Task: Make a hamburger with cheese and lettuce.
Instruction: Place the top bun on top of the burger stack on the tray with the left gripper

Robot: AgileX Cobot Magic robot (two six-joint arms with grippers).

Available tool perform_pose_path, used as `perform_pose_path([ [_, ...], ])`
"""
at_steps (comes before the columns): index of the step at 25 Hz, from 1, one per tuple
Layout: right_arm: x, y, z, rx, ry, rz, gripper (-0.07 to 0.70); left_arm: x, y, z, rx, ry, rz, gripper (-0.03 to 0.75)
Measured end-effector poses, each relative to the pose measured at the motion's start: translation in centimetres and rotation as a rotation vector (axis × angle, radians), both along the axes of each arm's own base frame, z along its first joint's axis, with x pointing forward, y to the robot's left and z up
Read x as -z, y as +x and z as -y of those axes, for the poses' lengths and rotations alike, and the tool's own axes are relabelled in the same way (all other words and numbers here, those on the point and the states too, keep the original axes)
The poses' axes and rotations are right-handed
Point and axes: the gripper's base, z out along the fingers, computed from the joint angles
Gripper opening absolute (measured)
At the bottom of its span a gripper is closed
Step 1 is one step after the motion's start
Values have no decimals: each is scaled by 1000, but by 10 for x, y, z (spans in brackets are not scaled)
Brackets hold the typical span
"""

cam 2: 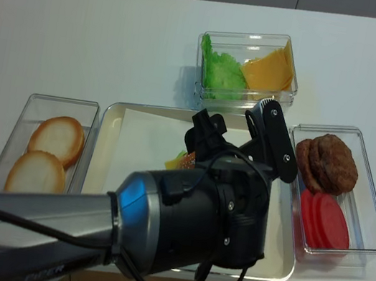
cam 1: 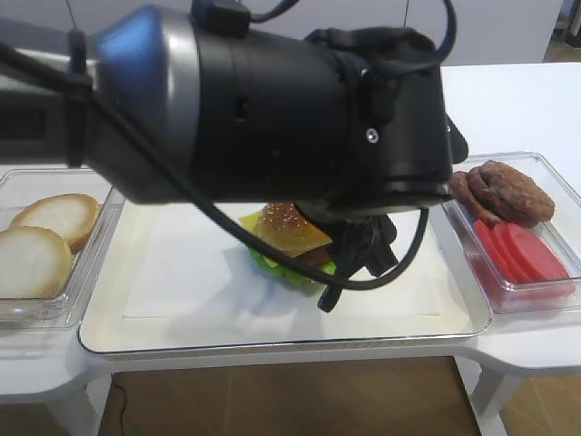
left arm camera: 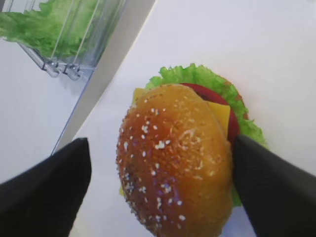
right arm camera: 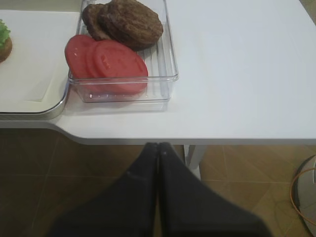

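Observation:
The hamburger (left arm camera: 175,158) lies on the white tray: sesame bun top over the yellow cheese (left arm camera: 223,114), a red slice and the ruffled green lettuce (left arm camera: 197,76). It also shows in the exterior high view (cam 1: 289,234), partly behind the left arm. My left gripper (left arm camera: 159,145) is open with one finger on each side of the bun. The right-hand finger (left arm camera: 271,182) is against the lettuce edge and the left-hand one stands apart. My right gripper (right arm camera: 158,147) is shut and empty, off the table's front edge over the floor.
A clear box of patties and tomato slices (right arm camera: 123,49) stands right of the tray (cam 1: 182,309). A box of pale bun halves (cam 1: 45,241) stands at the left. A box of spare lettuce and cheese (cam 2: 248,67) stands behind. The left arm blocks much of both exterior views.

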Motion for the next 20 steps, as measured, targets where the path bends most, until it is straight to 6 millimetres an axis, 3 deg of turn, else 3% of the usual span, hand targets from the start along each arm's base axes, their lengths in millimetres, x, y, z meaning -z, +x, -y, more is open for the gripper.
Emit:
perform_pose_path([
  [20,0,0,0,1,2,0,-49,0,8,-2,-29,-69,-1,673],
])
